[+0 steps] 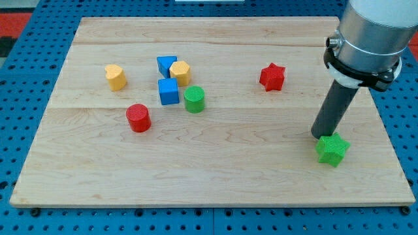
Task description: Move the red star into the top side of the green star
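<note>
The red star [272, 76] sits on the wooden board toward the view's upper right. The green star [332, 149] sits near the view's lower right. My tip [317, 135] rests on the board just at the green star's upper left, touching or nearly touching it. The red star is well up and to the left of my tip, apart from it.
A cluster left of centre holds a blue block [166, 65], a yellow block [180, 72], a blue cube [168, 91] and a green cylinder [194, 99]. A red cylinder [138, 117] and a yellow block [115, 76] lie further left. The board's right edge [392, 140] is close to the green star.
</note>
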Controlling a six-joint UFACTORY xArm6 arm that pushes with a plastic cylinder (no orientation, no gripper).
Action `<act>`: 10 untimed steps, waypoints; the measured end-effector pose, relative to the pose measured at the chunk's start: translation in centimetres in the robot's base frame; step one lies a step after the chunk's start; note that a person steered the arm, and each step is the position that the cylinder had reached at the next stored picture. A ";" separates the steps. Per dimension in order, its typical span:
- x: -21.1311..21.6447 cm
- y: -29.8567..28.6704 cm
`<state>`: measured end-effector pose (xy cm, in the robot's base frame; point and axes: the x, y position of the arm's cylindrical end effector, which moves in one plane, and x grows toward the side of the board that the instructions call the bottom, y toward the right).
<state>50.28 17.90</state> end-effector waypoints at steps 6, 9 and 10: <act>-17.8 -12.1; -10.1 -1.7; -6.9 -1.7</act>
<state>43.40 16.22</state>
